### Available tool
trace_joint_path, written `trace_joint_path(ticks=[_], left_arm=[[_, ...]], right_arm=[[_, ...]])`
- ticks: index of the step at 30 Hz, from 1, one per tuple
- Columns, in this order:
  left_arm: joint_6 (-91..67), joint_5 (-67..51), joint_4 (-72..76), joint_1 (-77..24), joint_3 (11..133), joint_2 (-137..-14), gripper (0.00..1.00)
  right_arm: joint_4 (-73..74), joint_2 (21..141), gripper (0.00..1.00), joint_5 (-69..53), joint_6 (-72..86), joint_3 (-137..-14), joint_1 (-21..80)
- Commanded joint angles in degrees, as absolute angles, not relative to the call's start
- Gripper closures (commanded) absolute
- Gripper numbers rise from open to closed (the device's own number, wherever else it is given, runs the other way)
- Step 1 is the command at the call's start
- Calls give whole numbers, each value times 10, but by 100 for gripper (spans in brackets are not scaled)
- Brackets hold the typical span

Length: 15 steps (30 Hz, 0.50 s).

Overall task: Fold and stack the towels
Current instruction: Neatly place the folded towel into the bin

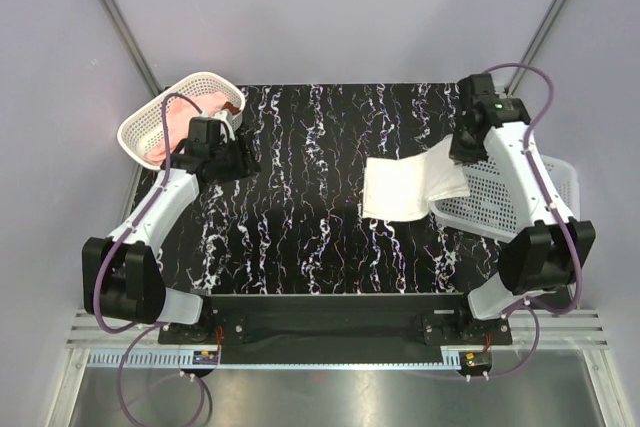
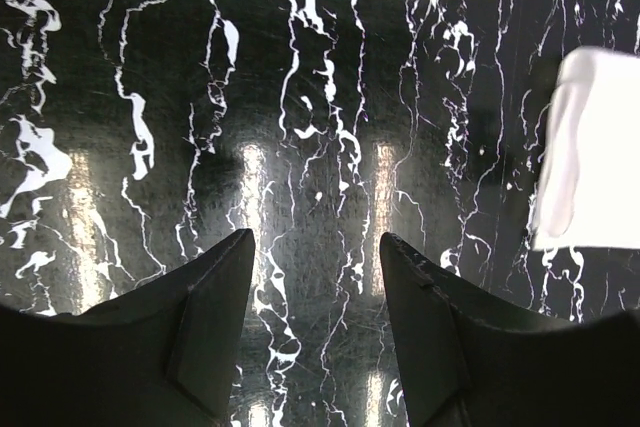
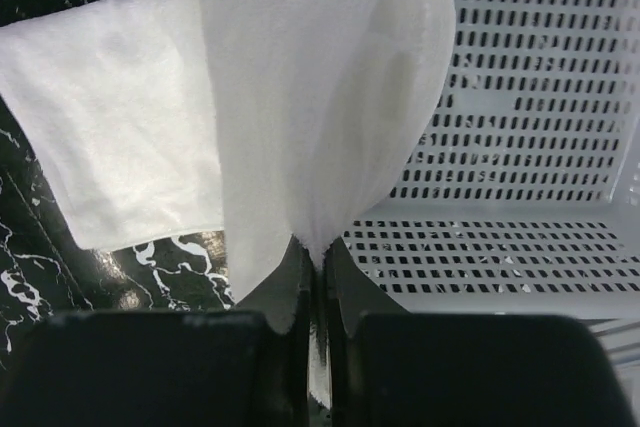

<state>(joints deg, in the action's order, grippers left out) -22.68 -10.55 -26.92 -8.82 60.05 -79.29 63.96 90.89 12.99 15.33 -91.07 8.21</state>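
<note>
The right hand (image 3: 313, 259) is clamped on a fold of the white towel (image 1: 408, 187), which drapes onto the tabletop (image 1: 290, 217) right of centre, beside a white basket (image 1: 495, 202). The left hand (image 2: 315, 262) hangs open at the left.

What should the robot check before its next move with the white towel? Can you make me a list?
1. Grip: right claw shut on the white cloth towel. Ok.
2. Helper: left claw open, empty, above the black marbled table. Ok.
3. Towel flat: one end hangs lifted from the claw. Not ok.
4. Towel free of the white slotted plastic basket: cannot tell.
5. Next towel: pink towel waits in the round white mesh basket. Ok.
</note>
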Motion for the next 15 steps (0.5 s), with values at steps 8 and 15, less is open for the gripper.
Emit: trace_joint_path(ticks=[8, 15], left_arm=[[-218, -140, -243, -88, 597, -794, 42], [-207, -132, -255, -88, 604, -793, 42]], right_arm=[[675, 844, 100, 143, 87, -961, -97], [665, 844, 100, 149, 47, -954, -179]])
